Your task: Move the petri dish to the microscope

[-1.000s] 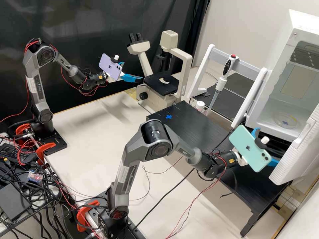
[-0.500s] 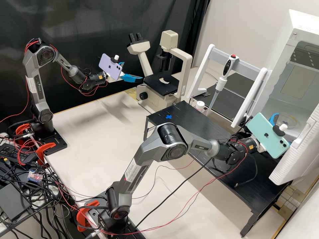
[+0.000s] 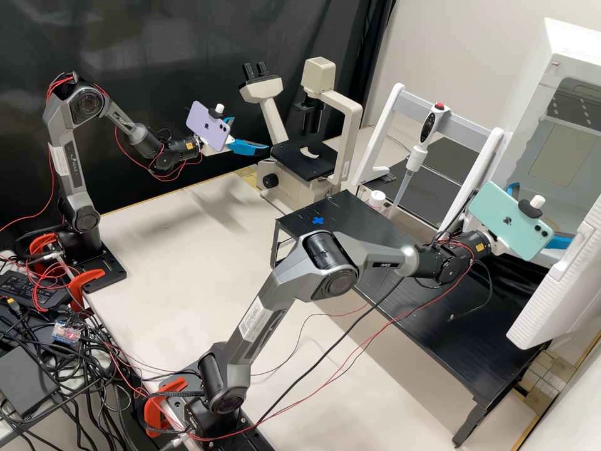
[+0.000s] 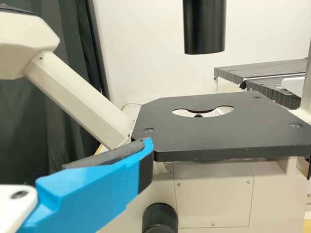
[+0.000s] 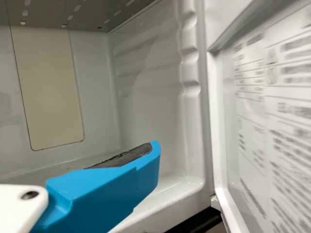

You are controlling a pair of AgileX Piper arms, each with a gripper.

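In the high view my right gripper [image 3: 543, 214] is at the mouth of the white incubator [image 3: 566, 156], its blue fingers spread wide apart. Its teal phone covers most of the chamber floor where the petri dish lay. One blue finger of the right gripper [image 5: 109, 194] stands before the chamber's inner wall in the right wrist view. The microscope [image 3: 305, 160] is at the back, its black stage bare. Left of that stage my left gripper [image 3: 250, 134] is held open. In the left wrist view, a finger of the left gripper [image 4: 97, 189] is near the stage [image 4: 218, 136] edge.
The incubator's open door [image 5: 272, 111] stands close beside the right gripper. A pipette [image 3: 410, 169] hangs on a white frame behind the black raised platform [image 3: 375, 232], which bears a blue cross. A white-capped bottle [image 3: 376, 199] is behind the platform.
My right gripper has moved up and right across the high view, to the incubator's mouth. The petri dish, visible on the chamber floor earlier, is now mostly covered. The left arm has kept still.
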